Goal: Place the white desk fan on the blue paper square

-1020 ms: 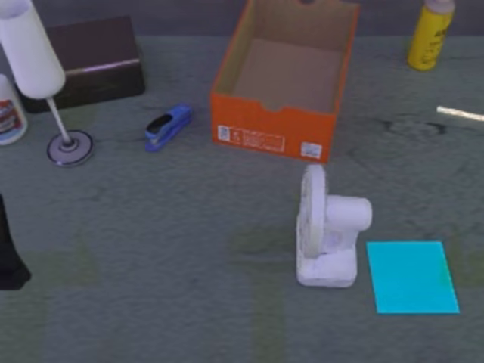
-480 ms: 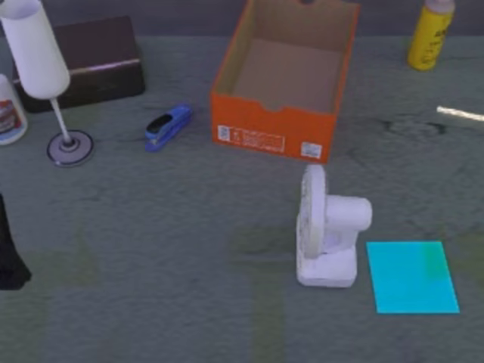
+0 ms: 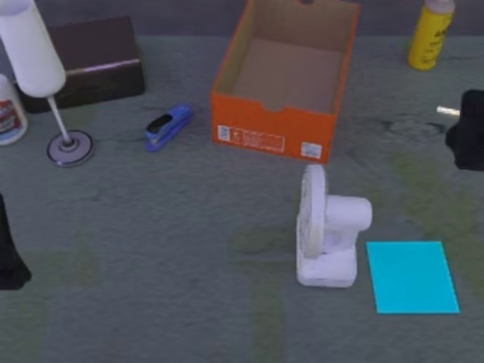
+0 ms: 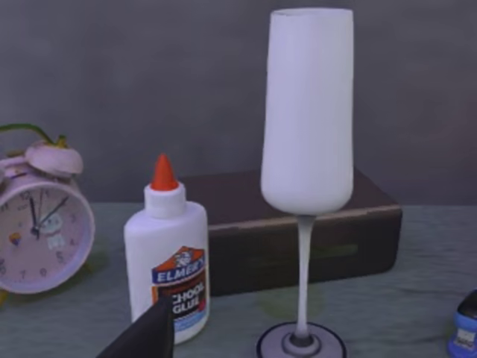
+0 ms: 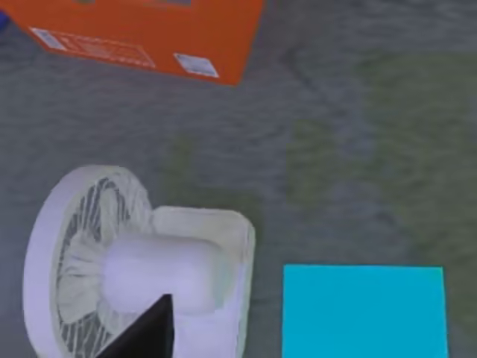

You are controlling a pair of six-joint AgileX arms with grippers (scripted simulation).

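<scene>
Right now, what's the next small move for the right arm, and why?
Probably bring the right gripper in and down toward the white desk fan. The fan stands untouched on the table beside the blue paper square, not on it, and the gripper holds nothing.

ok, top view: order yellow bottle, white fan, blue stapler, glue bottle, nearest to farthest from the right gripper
From the right gripper at the right edge:
1. yellow bottle, back right
2. white desk fan, centre-right
3. blue stapler, left of the orange box
4. glue bottle, far left edge

One fan point(image 3: 327, 231), one blue square point(image 3: 412, 277), one orange box point(image 3: 283, 79), one stapler point(image 3: 168, 127), one lamp point(image 3: 41, 76), one glue bottle point(image 4: 167, 250), one clock point(image 4: 41, 224), one yellow bottle point(image 3: 430, 34), one dark box point(image 3: 98, 60).
</scene>
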